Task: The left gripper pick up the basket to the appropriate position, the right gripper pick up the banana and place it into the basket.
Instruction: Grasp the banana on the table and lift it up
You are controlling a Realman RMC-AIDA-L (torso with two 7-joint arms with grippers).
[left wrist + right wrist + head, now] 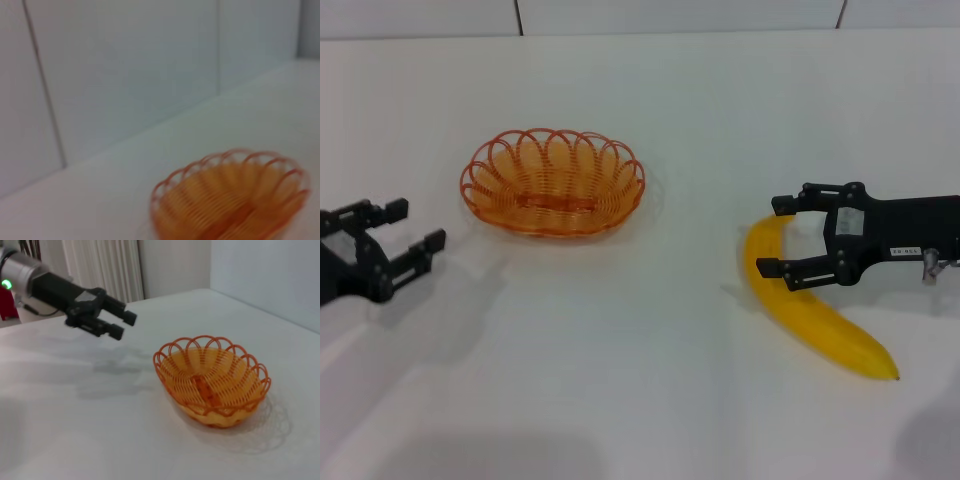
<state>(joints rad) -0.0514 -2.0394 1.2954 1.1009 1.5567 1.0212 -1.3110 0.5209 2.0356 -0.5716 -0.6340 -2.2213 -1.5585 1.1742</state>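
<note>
The orange wire basket [620,200] stands empty on the white table, left of centre; it also shows in the left wrist view [225,200] and the right wrist view [220,412]. My left gripper [417,226] is open and empty, apart from the basket on its right; it also shows in the right wrist view [120,324]. The yellow banana [820,320] lies on the table at the right. My right gripper [775,237] is open, with its fingers on either side of the banana's upper end. I cannot tell whether they touch it.
The white table [620,350] stretches around both objects. A pale tiled wall [670,15] runs along its far edge. The gap between the basket and the banana holds nothing.
</note>
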